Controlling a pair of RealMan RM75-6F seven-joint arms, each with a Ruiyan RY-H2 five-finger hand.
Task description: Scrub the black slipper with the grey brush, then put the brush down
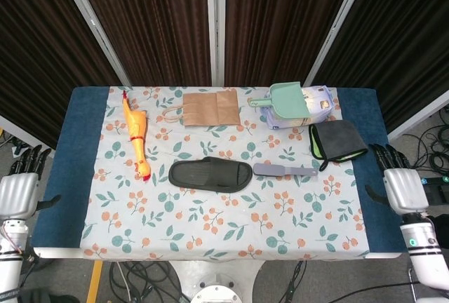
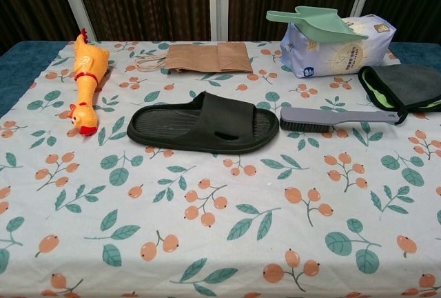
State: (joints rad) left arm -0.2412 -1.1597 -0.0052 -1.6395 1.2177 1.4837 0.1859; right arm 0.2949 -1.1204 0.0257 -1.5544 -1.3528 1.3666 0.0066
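1. Your left hand [image 1: 19, 192] hangs off the table's left edge at about 9 o'clock from the slipper, fingers apart and holding nothing. It sits well apart from everything on the cloth, which suits a task that looks finished.
2. The rubber chicken [image 1: 135, 137] lies lengthwise at about 10 o'clock from the slipper, near it but not touching, so it is out of any scrubbing path.
3. The paper bag [image 1: 210, 108] lies flat at 12 o'clock, along the far edge, clear of the work area.
4. The black slipper [image 1: 210, 174] rests sole-down at the middle of the tablecloth [image 1: 231, 226], toe end to the right, with no hand steadying it.
5. The grey brush [image 1: 284, 170] lies bristles-down at 3 o'clock, its head just beside the slipper's toe and its handle pointing right toward the grey cloth [image 1: 338, 139]. That reads as set down and released.
6. The green scoop [image 1: 285, 98] sits on top of the pack of tissues [image 1: 312, 106] at about 1 o'clock.
7. Your right hand [image 1: 403, 185] hangs beyond the right edge at 3 o'clock, fingers spread and empty.
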